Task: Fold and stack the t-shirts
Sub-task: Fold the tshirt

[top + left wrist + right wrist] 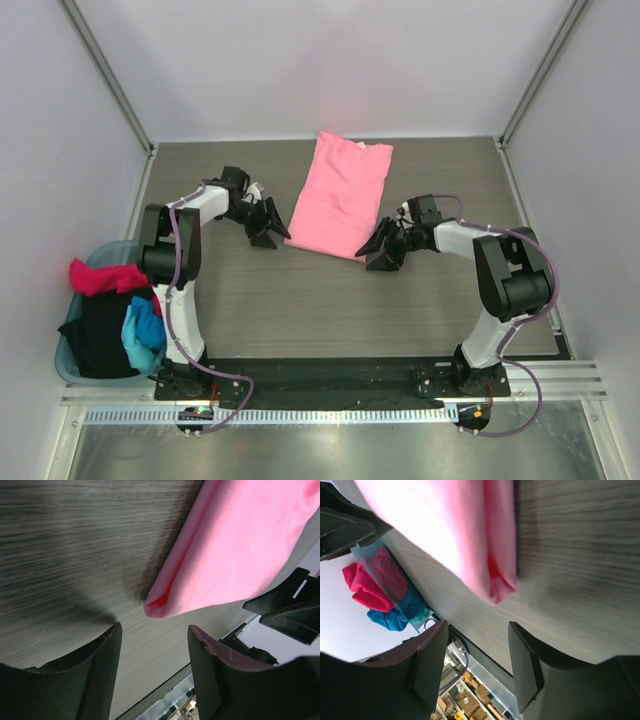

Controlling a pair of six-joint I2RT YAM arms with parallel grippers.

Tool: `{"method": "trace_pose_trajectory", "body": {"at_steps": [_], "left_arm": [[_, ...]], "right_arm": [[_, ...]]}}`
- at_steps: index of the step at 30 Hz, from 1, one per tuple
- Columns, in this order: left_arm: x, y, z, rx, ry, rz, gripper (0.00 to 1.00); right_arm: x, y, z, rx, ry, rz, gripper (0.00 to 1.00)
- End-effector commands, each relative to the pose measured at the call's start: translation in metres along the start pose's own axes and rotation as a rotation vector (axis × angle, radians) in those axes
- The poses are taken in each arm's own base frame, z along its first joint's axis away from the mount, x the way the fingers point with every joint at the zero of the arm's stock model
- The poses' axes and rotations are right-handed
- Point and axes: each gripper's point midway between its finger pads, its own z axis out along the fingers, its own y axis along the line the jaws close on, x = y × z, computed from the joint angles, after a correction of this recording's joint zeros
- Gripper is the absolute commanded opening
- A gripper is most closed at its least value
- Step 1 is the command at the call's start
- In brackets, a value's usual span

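The light pink cloth t-shirt (pixel 340 195) is lying folded into a long strip toward the far side of the grey wood-grain table (pixel 300 300). The left gripper (pixel 274 234) and right gripper (pixel 370 255) are flanking its near corners, jaws standing apart and holding nothing. Only the overhead view is showing the black t-shirt (pixel 100 335) in the teal plastic basket (pixel 66 368). The right wrist view is catching just the magenta t-shirt (pixel 367 582) and bright blue t-shirt (pixel 395 616).

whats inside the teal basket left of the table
A magenta t-shirt, a black t-shirt and a bright blue t-shirt lie heaped in the basket, spilling over its rim. Anything beneath them, and the basket floor, is covered.
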Motion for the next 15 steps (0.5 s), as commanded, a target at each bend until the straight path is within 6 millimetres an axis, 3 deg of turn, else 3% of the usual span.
{"method": "trace_pose_trajectory", "body": {"at_steps": [1,15], "left_arm": [[0.000,-0.016,0.008,0.047,0.017,0.016,0.56],[0.000,-0.015,0.029,0.027,0.040,0.020,0.49]], "right_arm": [[-0.003,0.002,0.006,-0.020,0.003,0.030,0.57],[-0.011,-0.017,0.021,0.029,-0.019,0.086,0.47]]}}
